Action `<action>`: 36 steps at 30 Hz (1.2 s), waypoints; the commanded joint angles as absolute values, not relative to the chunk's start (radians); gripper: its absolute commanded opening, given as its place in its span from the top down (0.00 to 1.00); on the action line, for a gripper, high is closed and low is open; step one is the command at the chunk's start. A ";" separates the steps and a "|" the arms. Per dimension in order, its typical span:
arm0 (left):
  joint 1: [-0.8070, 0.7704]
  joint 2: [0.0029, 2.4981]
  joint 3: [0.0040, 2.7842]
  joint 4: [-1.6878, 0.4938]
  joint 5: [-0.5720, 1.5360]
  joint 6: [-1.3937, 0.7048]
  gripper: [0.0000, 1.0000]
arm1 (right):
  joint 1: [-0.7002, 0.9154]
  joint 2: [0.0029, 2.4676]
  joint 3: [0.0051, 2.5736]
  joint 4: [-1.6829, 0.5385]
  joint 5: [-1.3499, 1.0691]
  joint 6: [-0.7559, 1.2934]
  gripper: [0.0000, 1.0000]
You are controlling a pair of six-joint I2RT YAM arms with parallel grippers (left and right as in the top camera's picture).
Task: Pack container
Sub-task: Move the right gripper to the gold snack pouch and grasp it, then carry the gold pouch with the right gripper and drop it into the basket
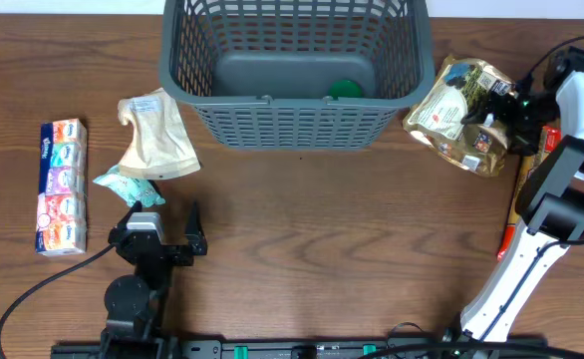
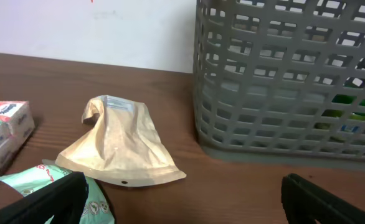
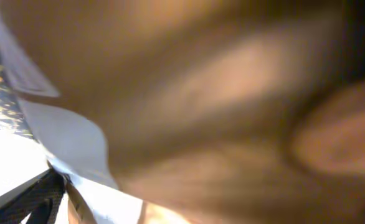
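Note:
The dark grey lattice basket (image 1: 292, 110) stands at the back middle of the table, with a green item (image 1: 346, 89) on its floor. It also fills the right of the left wrist view (image 2: 282, 81). My left gripper (image 1: 165, 212) is open and empty on the table's front left (image 2: 182, 205), its left finger next to a teal packet (image 1: 128, 185). My right gripper (image 1: 499, 108) is open at a clear golden snack bag (image 1: 456, 115) just right of the basket. The bag fills the blurred right wrist view (image 3: 220, 112).
A beige pouch (image 1: 155, 138) lies left of the basket and shows in the left wrist view (image 2: 117, 143). A multi-pack of tissues (image 1: 62, 185) lies at the far left. A long orange-red item (image 1: 516, 204) lies under the right arm.

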State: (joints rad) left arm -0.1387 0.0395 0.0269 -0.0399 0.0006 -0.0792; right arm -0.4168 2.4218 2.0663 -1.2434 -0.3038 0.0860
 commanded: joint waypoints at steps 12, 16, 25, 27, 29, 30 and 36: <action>-0.142 0.043 0.004 -0.073 -0.008 -0.088 0.02 | -0.349 2.448 2.000 -1.186 -0.252 0.070 0.86; -0.142 0.043 0.004 -0.073 -0.008 -0.088 0.02 | -0.349 2.445 2.002 -1.206 -0.252 0.069 0.99; -0.142 0.043 0.004 -0.073 -0.008 -0.089 0.01 | -0.331 2.245 2.009 -1.203 -0.251 0.062 0.99; -0.142 0.043 0.004 -0.073 -0.008 -0.088 0.02 | -0.319 2.144 2.015 -1.174 -0.240 0.068 0.99; -0.142 0.043 0.004 -0.073 -0.008 -0.089 0.01 | -0.308 2.054 2.016 -1.140 -0.202 0.098 0.99; -0.142 0.043 0.004 -0.073 -0.008 -0.088 0.01 | -0.299 2.001 2.016 -1.117 -0.173 0.116 0.99; -0.142 0.043 0.004 -0.073 -0.008 -0.088 0.02 | -0.248 1.747 2.016 -0.990 -0.081 0.126 0.99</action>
State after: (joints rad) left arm -0.1387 0.0395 0.0269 -0.0399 0.0006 -0.0792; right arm -0.2775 1.9308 1.9739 -1.0248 -0.1009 0.1028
